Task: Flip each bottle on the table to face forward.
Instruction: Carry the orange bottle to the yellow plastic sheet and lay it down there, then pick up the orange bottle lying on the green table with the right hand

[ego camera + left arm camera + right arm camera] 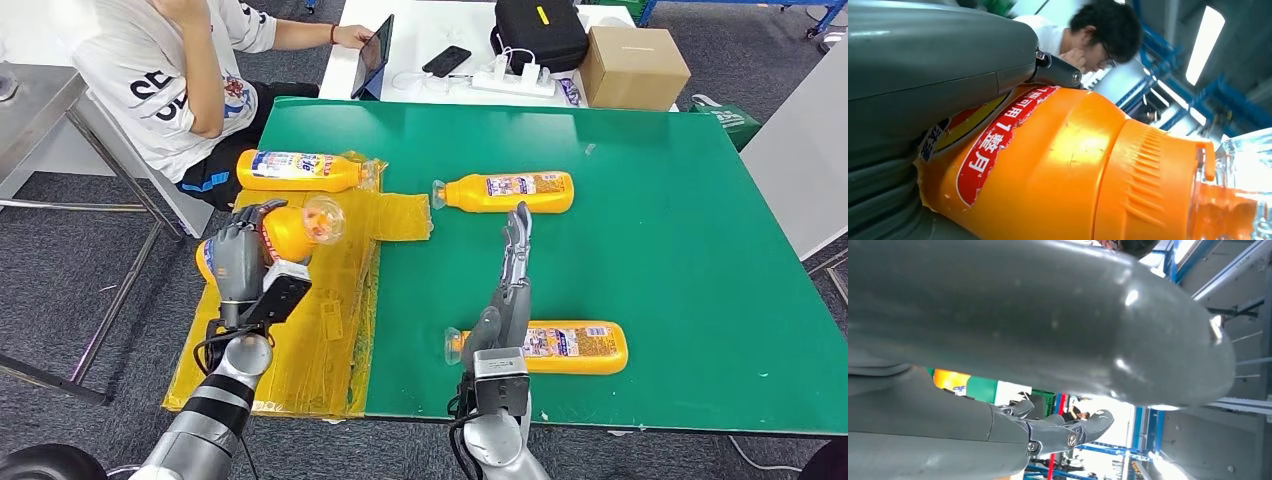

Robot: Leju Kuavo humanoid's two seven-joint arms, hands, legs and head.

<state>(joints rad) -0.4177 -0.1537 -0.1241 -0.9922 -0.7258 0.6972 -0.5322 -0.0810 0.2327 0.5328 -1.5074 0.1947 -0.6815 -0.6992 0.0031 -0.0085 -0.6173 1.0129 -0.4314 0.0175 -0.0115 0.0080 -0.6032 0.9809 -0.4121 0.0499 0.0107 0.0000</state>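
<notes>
My left hand (240,255) grips an orange bottle (295,230) lifted above the yellow sheet (340,330), its clear cap end toward the table's middle. Close up, that bottle (1058,175) shows a red label under my left hand (923,65). Another orange bottle (300,170) lies on the yellow sheet at the back left. A third (515,191) lies on the green table (700,250) near its middle. A fourth (570,346) lies by the front edge. My right hand (512,275) stands with fingers straight between those two, holding nothing; its fingers (1068,432) are extended.
A person in a white shirt (170,70) sits at the back left by a tablet (375,55). A white table behind holds a black bag (538,30), a cardboard box (633,65) and a power strip (510,80). A metal table (40,110) stands at the left.
</notes>
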